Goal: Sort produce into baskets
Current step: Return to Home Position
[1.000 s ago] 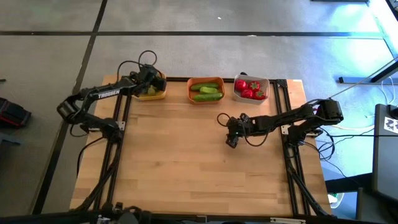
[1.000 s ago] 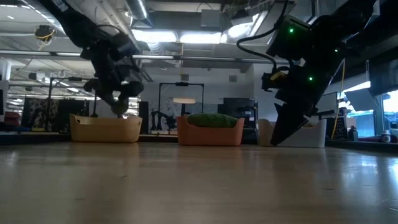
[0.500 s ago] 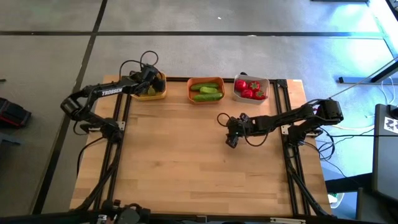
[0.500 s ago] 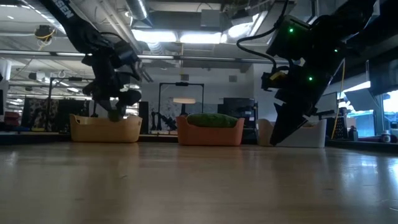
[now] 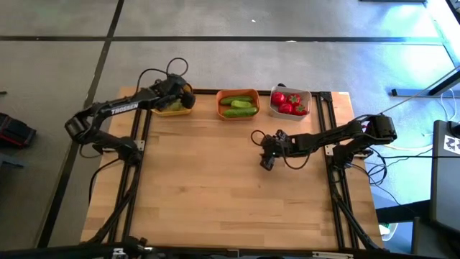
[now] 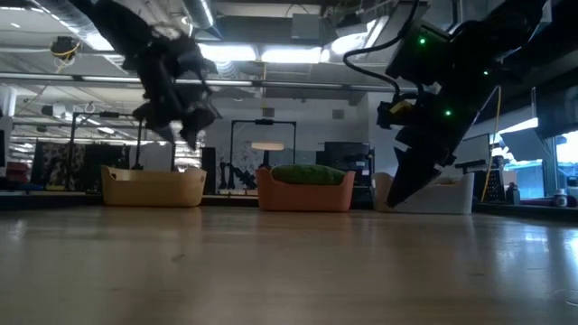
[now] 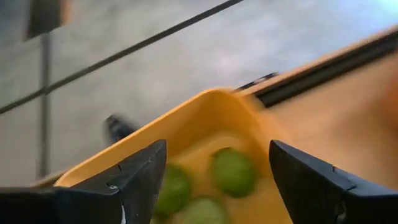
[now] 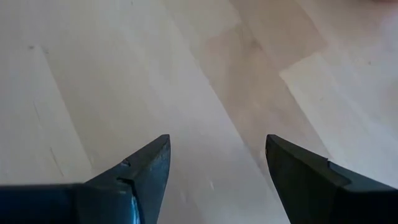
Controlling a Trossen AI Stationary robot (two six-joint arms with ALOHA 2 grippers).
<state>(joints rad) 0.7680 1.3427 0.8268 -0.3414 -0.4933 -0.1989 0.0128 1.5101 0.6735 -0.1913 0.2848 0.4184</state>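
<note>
Three baskets stand in a row at the table's far edge. The yellow basket [image 5: 176, 106] holds light-green limes [image 7: 232, 172], the orange basket [image 5: 238, 105] holds green cucumbers [image 5: 241, 105], and the white basket [image 5: 290, 102] holds red tomatoes [image 5: 286, 103]. My left gripper [image 5: 181, 93] is open and empty above the yellow basket, its fingers apart over the limes in the left wrist view [image 7: 214, 180]. My right gripper [image 5: 267, 160] is open and empty, a little above the bare wood at the table's right middle.
Black rails [image 5: 327, 122] run along the table's left, right and far sides. The wide wooden middle and near part of the table [image 5: 215, 194] carries nothing. Cables loop off both arms near the baskets.
My left gripper held a lime over the yellow basket, lowered toward it, then opened and let the lime go. It is now above the basket and stands open and empty. My right arm has kept still.
</note>
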